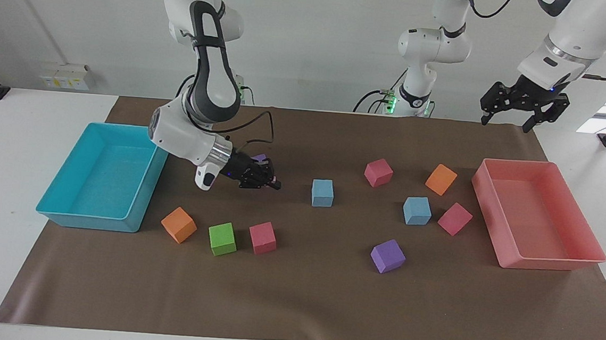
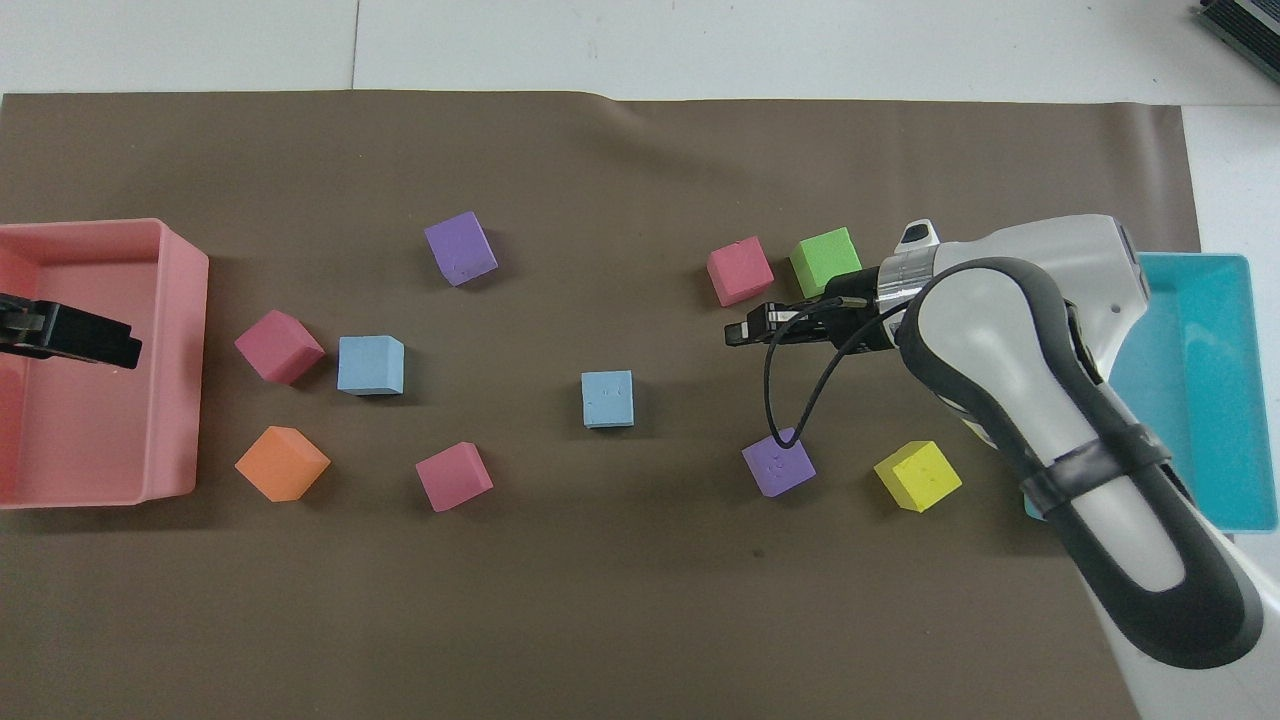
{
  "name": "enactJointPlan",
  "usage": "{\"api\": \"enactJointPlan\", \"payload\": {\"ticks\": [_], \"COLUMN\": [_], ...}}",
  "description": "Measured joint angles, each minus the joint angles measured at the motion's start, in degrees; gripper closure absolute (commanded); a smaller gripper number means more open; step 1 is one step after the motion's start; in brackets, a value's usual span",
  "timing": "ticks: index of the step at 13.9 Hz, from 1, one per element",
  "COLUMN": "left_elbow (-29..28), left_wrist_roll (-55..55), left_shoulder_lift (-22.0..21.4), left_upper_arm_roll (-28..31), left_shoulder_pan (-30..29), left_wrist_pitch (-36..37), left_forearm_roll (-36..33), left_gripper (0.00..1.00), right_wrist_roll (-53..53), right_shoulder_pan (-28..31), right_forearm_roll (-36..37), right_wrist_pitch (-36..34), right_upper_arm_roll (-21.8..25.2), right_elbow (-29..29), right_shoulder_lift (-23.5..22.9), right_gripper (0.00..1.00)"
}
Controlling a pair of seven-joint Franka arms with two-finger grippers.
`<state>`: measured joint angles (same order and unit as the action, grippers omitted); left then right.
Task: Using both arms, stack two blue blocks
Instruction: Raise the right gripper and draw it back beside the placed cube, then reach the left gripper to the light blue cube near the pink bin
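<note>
Two blue blocks sit apart on the brown mat (image 1: 293,308) that covers the worktop (image 1: 14,182). One blue block (image 1: 322,192) lies near the middle of the mat; the other blue block (image 1: 417,210) lies toward the left arm's end, just beside a pink cube (image 1: 455,218) and near an orange cube (image 1: 441,179). Neither is stacked, and neither is touched by an arm.

The right pincer (image 1: 273,181) hangs low over the mat between the turquoise tray (image 1: 102,177) and the middle blue block, pointing sideways toward that block with its fingertips clenched together on nothing. In the overhead view its tip (image 2: 738,334) is over bare mat, near a pink cube (image 2: 740,270) and a green cube (image 2: 825,261). A purple cube (image 2: 778,468) and a yellow cube (image 2: 917,475) lie nearer the robots than the pincer; in the facing view the purple one is mostly hidden by the black fingers and the yellow one cannot be seen.

The left pincer (image 1: 523,113) waits raised over the pink tray (image 1: 539,218) at the left arm's end of the worktop, its fingers released and spread, holding nothing.

Other cubes lie about the mat: a second purple cube (image 1: 387,256) farther from the robots than the blue blocks, another pink cube (image 1: 378,172) nearer the robots, and an orange cube (image 1: 178,225) beside the turquoise tray.
</note>
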<state>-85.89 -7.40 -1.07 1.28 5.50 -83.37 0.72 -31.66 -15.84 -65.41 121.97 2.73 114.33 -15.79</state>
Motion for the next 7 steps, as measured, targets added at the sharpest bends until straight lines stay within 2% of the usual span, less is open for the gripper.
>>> {"api": "enactJointPlan", "payload": {"ticks": [2,4,7], "left_elbow": [0.0,-0.1,-1.8], "left_wrist_roll": [0.0,0.0,0.0], "left_shoulder_lift": [0.0,0.0,0.3], "left_upper_arm_roll": [0.0,0.0,-0.4], "left_shoulder_pan": [0.0,0.0,0.0], "left_wrist_pitch": [0.0,-0.7,-3.9], "left_forearm_roll": [0.0,0.0,0.0], "left_gripper": [0.00,0.00,0.00], "right_wrist_roll": [-2.1,-2.4,-4.0], "right_shoulder_pan": [-2.4,-4.9,-5.7], "right_forearm_roll": [-4.8,-6.4,-8.3], "right_wrist_pitch": [2.6,5.1,5.5], "right_upper_arm_roll": [0.0,-0.1,0.0], "right_elbow": [1.6,2.5,3.2], "right_shoulder_lift": [-1.1,-1.8,-3.0], "right_gripper": [1.00,1.00,1.00]}}
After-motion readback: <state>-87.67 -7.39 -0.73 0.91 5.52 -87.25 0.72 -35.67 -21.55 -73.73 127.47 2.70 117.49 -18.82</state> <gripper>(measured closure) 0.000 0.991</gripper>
